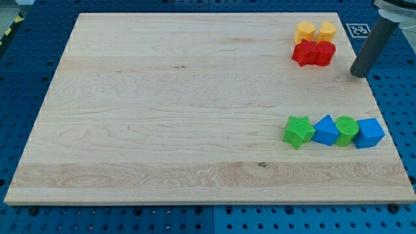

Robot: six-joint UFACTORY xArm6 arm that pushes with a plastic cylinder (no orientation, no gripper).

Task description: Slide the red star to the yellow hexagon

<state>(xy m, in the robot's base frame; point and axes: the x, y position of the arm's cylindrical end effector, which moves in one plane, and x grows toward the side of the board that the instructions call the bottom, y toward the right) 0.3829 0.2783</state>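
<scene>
The red star point(303, 53) lies near the board's top right corner, touching a second red block point(324, 53) of rounded shape on its right. Just above them sit two yellow blocks: a yellow rounded block on the right, directly above the rounded red block, and the yellow hexagon on the left, directly above the red star. The red star touches or nearly touches the left yellow block. My tip point(359, 73) is to the right of the red pair and slightly lower, apart from all blocks, close to the board's right edge.
A row of blocks lies at the lower right: a green star point(298, 131), a blue block point(325, 130), a green rounded block point(346, 130) and a blue cube point(369, 133). The wooden board point(162, 117) lies on a blue perforated table.
</scene>
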